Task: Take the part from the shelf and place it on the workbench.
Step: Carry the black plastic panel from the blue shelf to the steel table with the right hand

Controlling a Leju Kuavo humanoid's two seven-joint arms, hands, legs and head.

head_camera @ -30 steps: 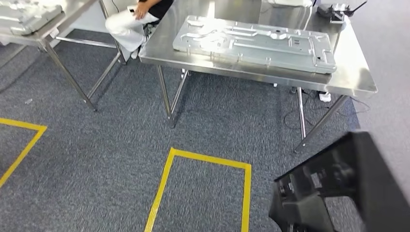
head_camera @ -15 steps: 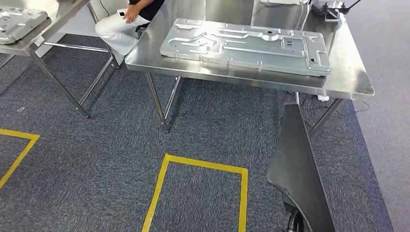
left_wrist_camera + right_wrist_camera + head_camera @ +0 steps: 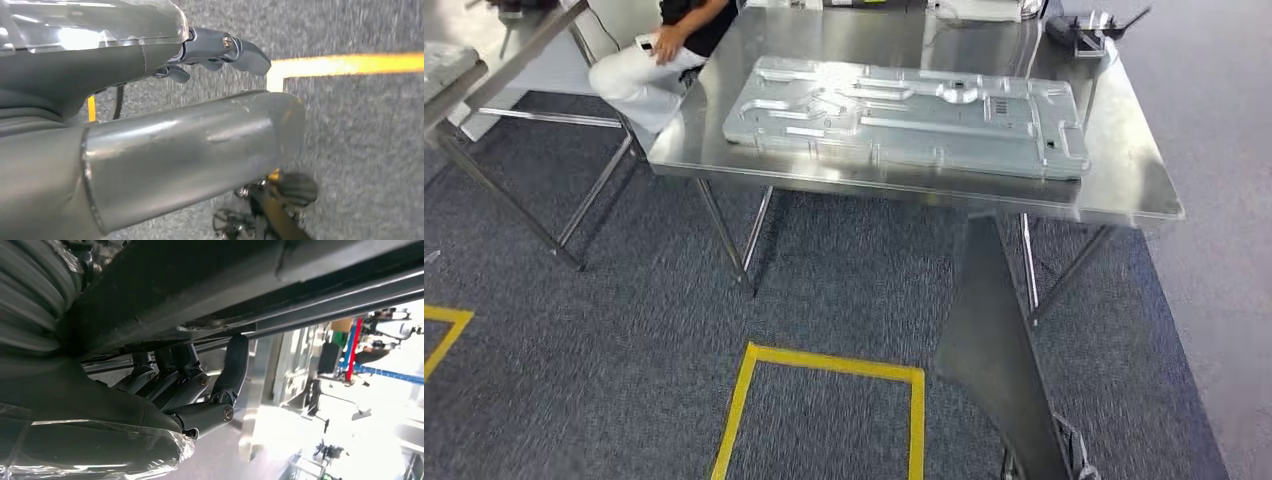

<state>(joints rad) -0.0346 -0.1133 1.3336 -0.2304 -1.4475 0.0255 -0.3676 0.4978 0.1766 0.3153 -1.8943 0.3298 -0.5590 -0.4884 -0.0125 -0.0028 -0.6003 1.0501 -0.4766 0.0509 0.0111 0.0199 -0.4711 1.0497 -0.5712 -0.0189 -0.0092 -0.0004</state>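
- The right hand (image 3: 190, 390) has its dark fingers (image 3: 232, 370) hooked up against the underside of a dark panel, the part (image 3: 999, 340). It appears to be carrying the part, fingers closed on its edge.
- In the head view the part stands as a tall dark slab, low on the robot's right. It is tilted, and its top edge reaches up in front of the bench's near rim.
- The left hand (image 3: 150, 55) hangs over the carpet (image 3: 360, 150). Its fingers (image 3: 240, 52) are loosely curled, and a grey rounded surface lies beside them. Whether they grip anything I cannot tell.
- The bench (image 3: 1114, 170) is just ahead. A large pale metal plate (image 3: 904, 115) covers most of its middle, leaving a bare strip along the near edge and the right end.
- A person (image 3: 649, 65) sits at the bench's far left corner, and a yellow floor marking (image 3: 824, 365) lies between the robot and the bench.
- Judgement: the robot is carrying the part towards the bench. To do it well, lift the part above the rim before moving in. Aim for the bare right end, not the plate. Keep the hold firm, because the slab is tilted and could swing into a bench leg.
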